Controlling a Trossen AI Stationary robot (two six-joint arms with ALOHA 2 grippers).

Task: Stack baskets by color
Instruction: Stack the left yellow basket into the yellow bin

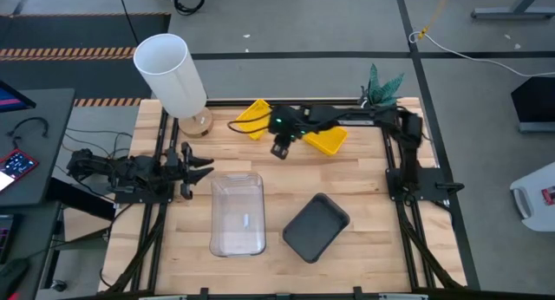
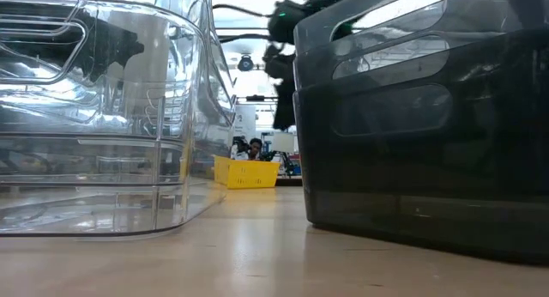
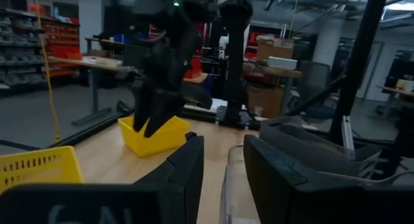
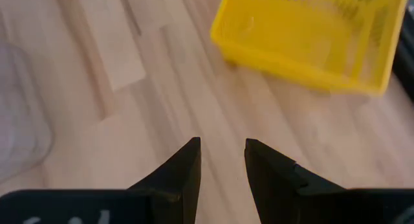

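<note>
Two yellow baskets lie at the table's far side, one (image 1: pixel 254 118) left of the other (image 1: pixel 329 141), which is partly hidden under my right arm. My right gripper (image 1: pixel 279 149) hangs open between them, slanting down over bare wood, with the left yellow basket (image 4: pixel 310 36) just ahead of its fingers. The clear baskets (image 1: pixel 237 215) sit nested on the table near the middle front, with the dark grey baskets (image 1: pixel 316 226) to their right. My left gripper (image 1: pixel 186 166) waits open and level at the table's left edge, holding nothing.
A tall white cylinder (image 1: pixel 172 75) stands at the far left corner and a small green plant (image 1: pixel 381 88) at the far right. Bare wood lies between the yellow baskets and the clear and grey ones. The black frame rails (image 1: pixel 408 174) run along both sides.
</note>
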